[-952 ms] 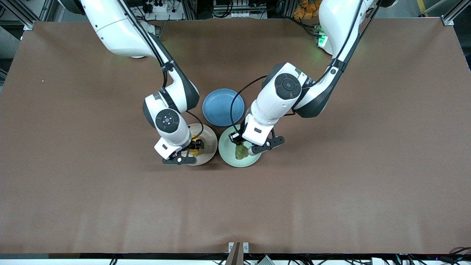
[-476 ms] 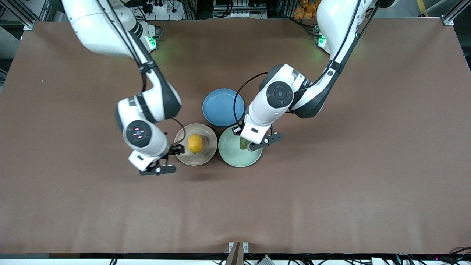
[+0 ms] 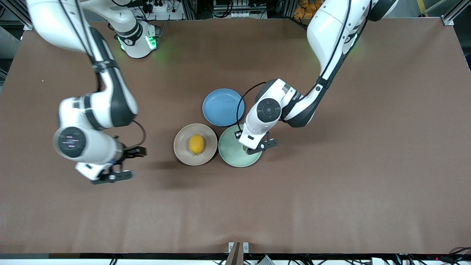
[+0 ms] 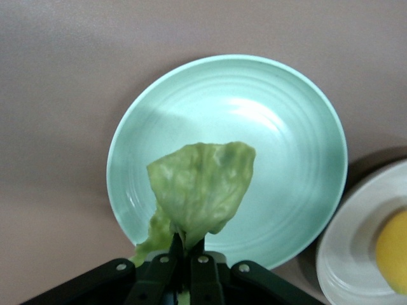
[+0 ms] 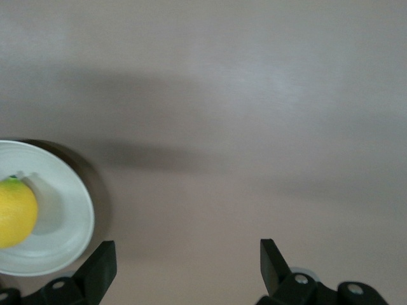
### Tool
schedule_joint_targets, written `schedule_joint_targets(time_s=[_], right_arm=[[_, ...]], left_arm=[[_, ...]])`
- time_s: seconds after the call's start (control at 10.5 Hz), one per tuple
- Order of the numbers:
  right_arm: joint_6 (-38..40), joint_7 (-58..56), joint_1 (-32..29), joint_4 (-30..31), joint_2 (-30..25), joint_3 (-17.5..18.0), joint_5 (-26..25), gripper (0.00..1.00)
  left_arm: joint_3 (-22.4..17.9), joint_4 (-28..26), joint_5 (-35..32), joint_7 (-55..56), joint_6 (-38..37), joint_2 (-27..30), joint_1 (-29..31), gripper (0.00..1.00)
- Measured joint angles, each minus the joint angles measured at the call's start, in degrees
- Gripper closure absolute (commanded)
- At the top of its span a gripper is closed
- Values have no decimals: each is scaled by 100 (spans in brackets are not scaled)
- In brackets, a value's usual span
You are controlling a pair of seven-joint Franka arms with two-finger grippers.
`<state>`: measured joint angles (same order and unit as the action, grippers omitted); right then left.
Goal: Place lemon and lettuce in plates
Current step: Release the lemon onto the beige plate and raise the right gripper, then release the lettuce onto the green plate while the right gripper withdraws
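Observation:
The yellow lemon (image 3: 196, 144) lies on the beige-pink plate (image 3: 181, 149). My right gripper (image 3: 125, 164) is open and empty over bare table, off that plate toward the right arm's end. The right wrist view shows the lemon (image 5: 14, 213) on its plate (image 5: 67, 222) to one side of the open gripper (image 5: 187, 264). My left gripper (image 4: 187, 251) is shut on the lettuce (image 4: 200, 190) and holds it above the mint green plate (image 4: 286, 146). In the front view the left gripper (image 3: 248, 149) is over the mint plate's (image 3: 230, 151) edge, and the hand hides most of the leaf.
A blue plate (image 3: 220, 106) lies farther from the front camera, touching close to both other plates. The three plates sit grouped mid-table on the brown tabletop (image 3: 331, 184). The left wrist view also shows the beige-pink plate (image 4: 346, 267) with the lemon (image 4: 395, 254).
My right gripper let go of the lemon on the beige-pink plate and swung away toward the right arm's end. My left gripper moved with the lettuce toward the mint plate's edge.

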<state>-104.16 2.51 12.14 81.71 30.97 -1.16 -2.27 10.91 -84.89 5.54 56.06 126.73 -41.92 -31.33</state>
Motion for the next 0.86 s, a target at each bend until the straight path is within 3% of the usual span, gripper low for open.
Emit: schedule_joint_targets(time_s=[0.1,0.19,0.57,0.86], right_arm=[[155,-81,-179,-15,-136,0,0,0],[357,-97,-322,-20,-279,-1,0,0],[756,-89,-425,-132,-803,-375,-17,0],[1164,-84,-429,-160,-1319,-546,-15,0]], left_arm=[[-7,1,-6,-5,66,-59,-2,22],[-11,4,-7,-6,90,-79,-2,0],[-9,28,-584,-25,184,-83,-97,0],[-65,92,-638,-24,196,-71,-33,0]])
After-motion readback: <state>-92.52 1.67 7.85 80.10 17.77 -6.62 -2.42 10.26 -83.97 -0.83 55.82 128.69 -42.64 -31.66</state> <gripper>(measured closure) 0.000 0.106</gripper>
